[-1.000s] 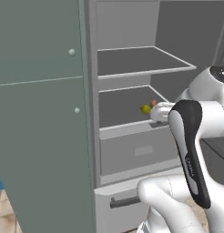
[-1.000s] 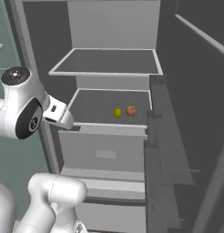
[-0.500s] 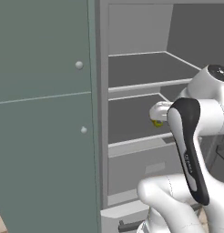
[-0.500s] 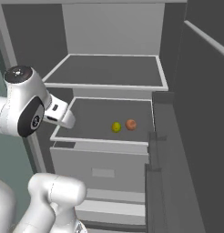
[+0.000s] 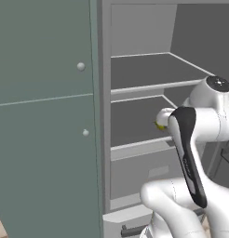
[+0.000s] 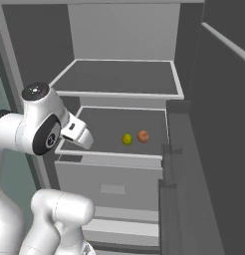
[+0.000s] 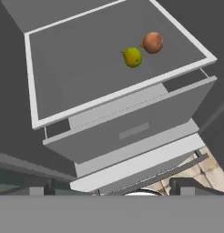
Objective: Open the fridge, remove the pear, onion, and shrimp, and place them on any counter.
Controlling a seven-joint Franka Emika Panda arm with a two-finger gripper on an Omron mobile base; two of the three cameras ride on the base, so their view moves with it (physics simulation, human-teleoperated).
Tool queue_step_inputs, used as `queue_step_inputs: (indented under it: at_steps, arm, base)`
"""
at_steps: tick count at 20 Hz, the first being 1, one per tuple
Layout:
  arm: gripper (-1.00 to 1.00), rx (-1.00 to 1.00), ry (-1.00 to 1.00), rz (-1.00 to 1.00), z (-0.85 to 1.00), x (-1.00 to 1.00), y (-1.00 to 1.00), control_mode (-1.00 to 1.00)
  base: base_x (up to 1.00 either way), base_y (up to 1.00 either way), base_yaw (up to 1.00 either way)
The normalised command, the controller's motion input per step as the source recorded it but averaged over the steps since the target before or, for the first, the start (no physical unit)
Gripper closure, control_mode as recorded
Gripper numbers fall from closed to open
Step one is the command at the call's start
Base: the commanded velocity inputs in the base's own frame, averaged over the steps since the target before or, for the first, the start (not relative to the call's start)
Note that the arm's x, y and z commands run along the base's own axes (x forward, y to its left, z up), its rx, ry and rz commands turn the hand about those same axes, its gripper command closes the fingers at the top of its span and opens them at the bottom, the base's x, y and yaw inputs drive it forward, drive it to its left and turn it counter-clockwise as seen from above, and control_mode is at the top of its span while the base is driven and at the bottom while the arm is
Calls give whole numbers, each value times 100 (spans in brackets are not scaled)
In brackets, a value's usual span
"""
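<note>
On the fridge's (image 6: 119, 79) lower shelf the pear (image 6: 127, 139) sits just left of the onion (image 6: 143, 136) — nearly touching. Gripper (image 7: 109, 189) hangs wide open, empty, near the shelf's front-left. Best approach: reach right and straddle the pear alone — without nudging the onion.

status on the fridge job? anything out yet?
Done: fridge is open. In hand: nothing; the hand is open, facing the lower shelf, where pear and onion sit side by side. Left: move both to a counter; shrimp not spotted.
</note>
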Motion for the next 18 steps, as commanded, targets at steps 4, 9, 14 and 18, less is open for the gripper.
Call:
queue_step_inputs:
  at_steps: [4, 9, 14, 18]
  arm:
    - [-100, 0, 0, -14, -30, 43, -17, -100]
    - [-100, 0, 6, -8, -26, 34, -23, -100]
    - [-100, 0, 2, -3, -37, 2, -44, -100]
    - [-100, -3, 1, 0, -28, 11, -14, -100]
  base:
    - [0, 0, 0]
    - [0, 0, 0]
    - [0, 0, 0]
    - [0, 0, 0]
